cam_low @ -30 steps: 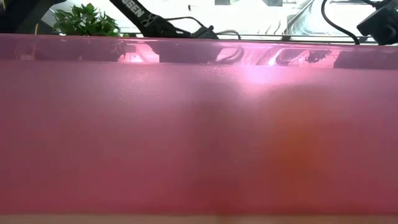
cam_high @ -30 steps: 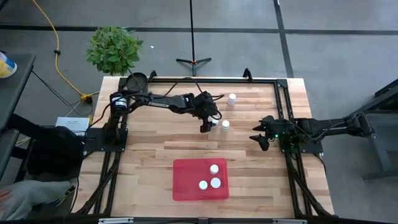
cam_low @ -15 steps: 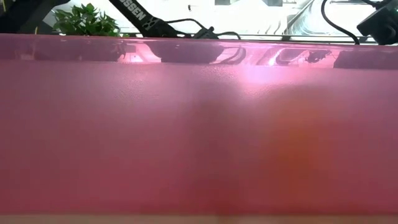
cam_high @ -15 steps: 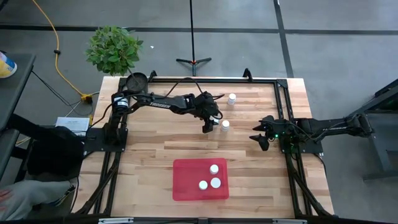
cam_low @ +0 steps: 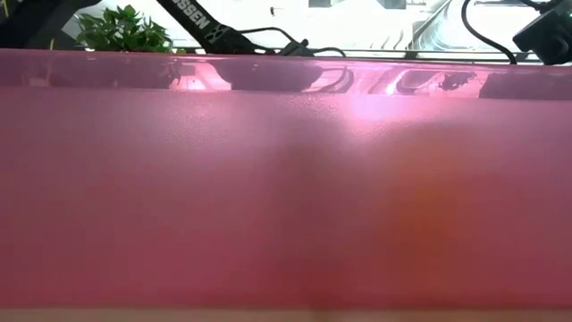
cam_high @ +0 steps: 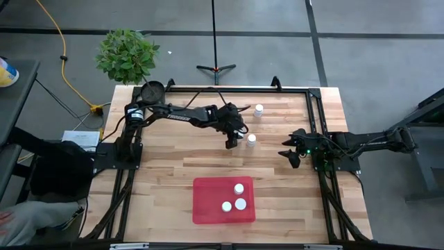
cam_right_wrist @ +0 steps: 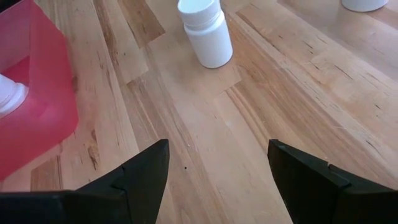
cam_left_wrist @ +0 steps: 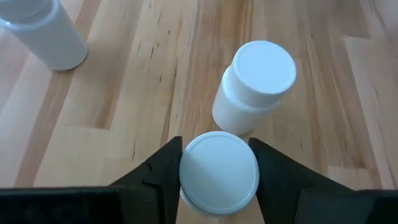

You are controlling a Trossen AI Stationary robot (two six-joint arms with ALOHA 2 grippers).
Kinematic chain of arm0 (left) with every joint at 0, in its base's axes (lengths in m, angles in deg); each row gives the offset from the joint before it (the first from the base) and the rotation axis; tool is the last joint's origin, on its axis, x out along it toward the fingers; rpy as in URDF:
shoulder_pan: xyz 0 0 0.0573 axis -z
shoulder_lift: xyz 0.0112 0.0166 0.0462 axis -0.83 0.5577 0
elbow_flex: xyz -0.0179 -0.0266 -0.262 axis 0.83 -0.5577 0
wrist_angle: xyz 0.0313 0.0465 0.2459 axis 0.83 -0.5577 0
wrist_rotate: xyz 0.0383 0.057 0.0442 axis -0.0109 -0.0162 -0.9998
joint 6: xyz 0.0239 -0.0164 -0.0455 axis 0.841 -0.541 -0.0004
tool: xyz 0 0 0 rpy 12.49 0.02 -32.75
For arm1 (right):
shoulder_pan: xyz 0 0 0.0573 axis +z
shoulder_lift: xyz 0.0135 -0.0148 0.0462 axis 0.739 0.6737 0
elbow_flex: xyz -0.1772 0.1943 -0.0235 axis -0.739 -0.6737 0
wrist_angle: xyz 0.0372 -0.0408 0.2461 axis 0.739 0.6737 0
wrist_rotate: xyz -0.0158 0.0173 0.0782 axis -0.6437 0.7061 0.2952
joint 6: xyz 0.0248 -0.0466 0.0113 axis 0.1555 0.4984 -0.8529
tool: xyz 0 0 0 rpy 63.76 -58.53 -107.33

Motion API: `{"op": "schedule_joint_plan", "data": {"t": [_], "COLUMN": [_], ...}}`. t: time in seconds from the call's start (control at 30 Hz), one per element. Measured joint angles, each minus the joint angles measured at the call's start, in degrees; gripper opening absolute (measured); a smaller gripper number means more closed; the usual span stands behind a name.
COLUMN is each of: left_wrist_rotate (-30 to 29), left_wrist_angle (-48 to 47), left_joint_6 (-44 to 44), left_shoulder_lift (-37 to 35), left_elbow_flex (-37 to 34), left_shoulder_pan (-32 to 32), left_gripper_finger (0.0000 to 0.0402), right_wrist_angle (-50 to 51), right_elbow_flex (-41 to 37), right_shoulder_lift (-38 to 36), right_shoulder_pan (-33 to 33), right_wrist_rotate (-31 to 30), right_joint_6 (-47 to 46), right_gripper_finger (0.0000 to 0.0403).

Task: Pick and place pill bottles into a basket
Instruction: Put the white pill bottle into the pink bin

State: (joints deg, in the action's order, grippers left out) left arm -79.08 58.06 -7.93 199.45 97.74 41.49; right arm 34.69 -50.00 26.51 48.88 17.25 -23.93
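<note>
The left gripper [cam_left_wrist: 217,180] is clenched on a white pill bottle [cam_left_wrist: 219,173] near the bench's far edge. The right gripper [cam_right_wrist: 217,168], released, waits at the right edge, and three bottles [cam_high: 238,188] stand in the basket [cam_high: 208,208].

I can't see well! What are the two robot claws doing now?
Left gripper: shut on a small white round-capped pill bottle.
Right gripper: open, holding nothing.

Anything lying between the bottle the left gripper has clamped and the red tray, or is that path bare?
Bare wood only. In the high view, nothing lies between the left gripper, shut on a pill bottle, and the red tray; another bottle stands off to the side.
</note>
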Motion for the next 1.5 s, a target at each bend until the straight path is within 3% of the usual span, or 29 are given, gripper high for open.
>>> {"op": "schedule_joint_plan", "data": {"t": [0.37, 0.83, 1.3, 1.5], "left_wrist_rotate": [-5.90, -13.11, -13.62, -8.46], "left_wrist_angle": [0.53, 0.62, 0.48, 0.55], "left_joint_6": [0.28, 0.58, -2.65, -4.00], "left_shoulder_lift": [-7.12, -22.71, -42.94, -49.13], "left_elbow_flex": [-0.10, -0.10, -0.07, -0.05], "left_shoulder_pan": [-2.05, -7.86, -8.04, -4.53], "left_gripper_finger": [0.0193, 0.0193, 0.0193, 0.0193], "right_wrist_angle": [0.02, 0.02, -0.02, -0.02], "right_elbow_flex": [0.00, 0.02, 0.02, 0.00], "right_shoulder_lift": [0.00, 0.00, 0.00, 0.00], "right_shoulder_pan": [-0.01, -0.01, -0.02, 0.00], "right_wrist_rotate": [0.02, 0.04, 0.04, 0.04], "right_joint_6": [0.00, 0.00, -0.01, 0.00], "right_gripper_finger": [0.0263, 0.0263, 0.0263, 0.0263]}}
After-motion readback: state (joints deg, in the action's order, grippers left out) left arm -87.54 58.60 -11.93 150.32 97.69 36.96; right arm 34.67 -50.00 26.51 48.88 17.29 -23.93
